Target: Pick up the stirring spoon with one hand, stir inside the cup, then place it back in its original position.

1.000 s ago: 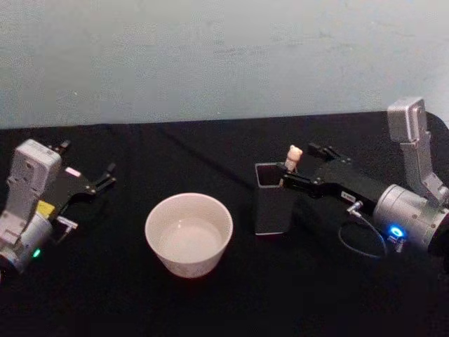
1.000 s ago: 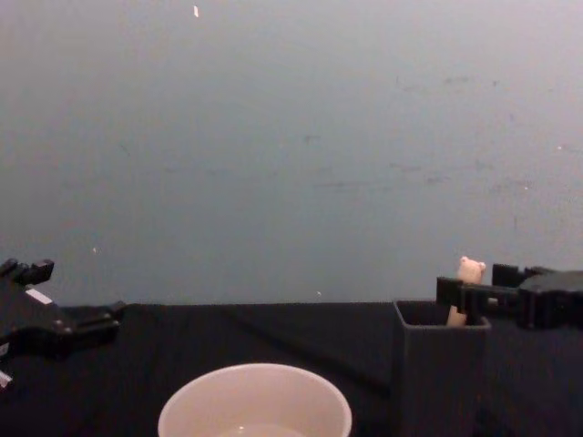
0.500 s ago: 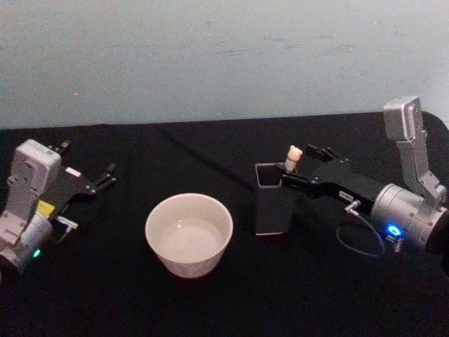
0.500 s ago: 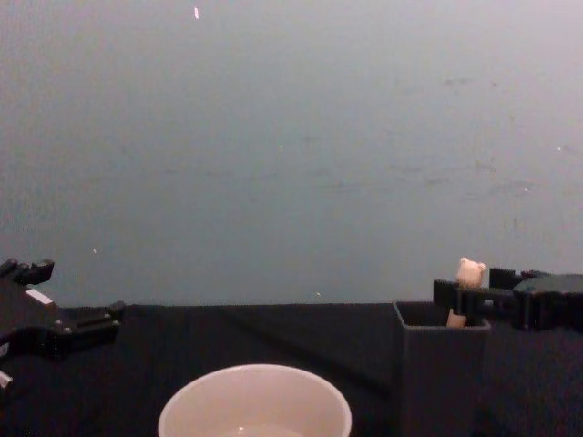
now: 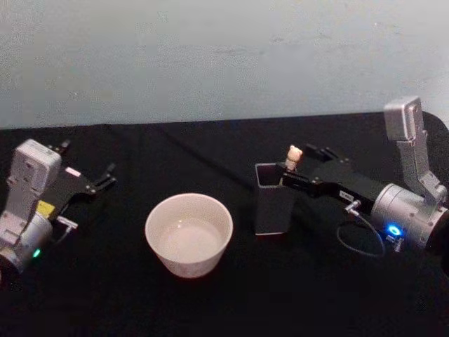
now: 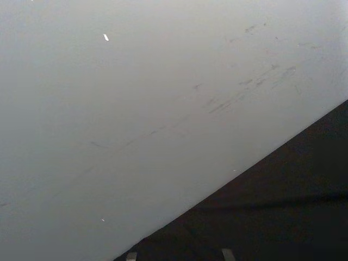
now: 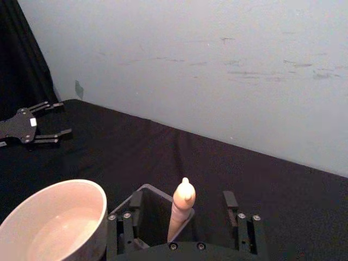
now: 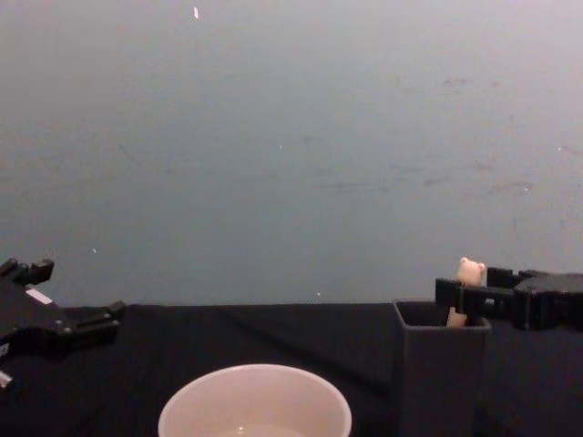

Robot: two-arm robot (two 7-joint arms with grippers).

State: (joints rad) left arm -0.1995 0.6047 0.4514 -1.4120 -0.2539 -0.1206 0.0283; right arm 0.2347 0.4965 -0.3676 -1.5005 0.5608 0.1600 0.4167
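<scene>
Spoon point(image 5: 294, 156) work is at the grasp stage, as I judge it: the spoon stands nearly upright in the dark holder point(image 5: 272, 203), bear head and a stretch of beige handle poking above the rim, bowl hidden down inside. That upright stand is what makes the handle reachable from the side, and the right tool point(image 5: 298, 166) comes in level from the right for that reason. Its fingers are spread and sit one on each side of the handle just above the holder's rim, with a visible gap on both sides in the right wrist view, so nothing is pinched yet. The cup point(image 5: 189, 234) sits on the black table point(image 5: 105, 295) just left of the holder, mouth open and wide, near enough that a lifted spoon has a short way to go. The left tool point(image 5: 90, 158) lies parked low at the table's left edge, fingers spread, holding nothing, well apart from the cup, which leaves the job to one arm as the task asks. By count: one spoon, one cup, one holder, two tools.
</scene>
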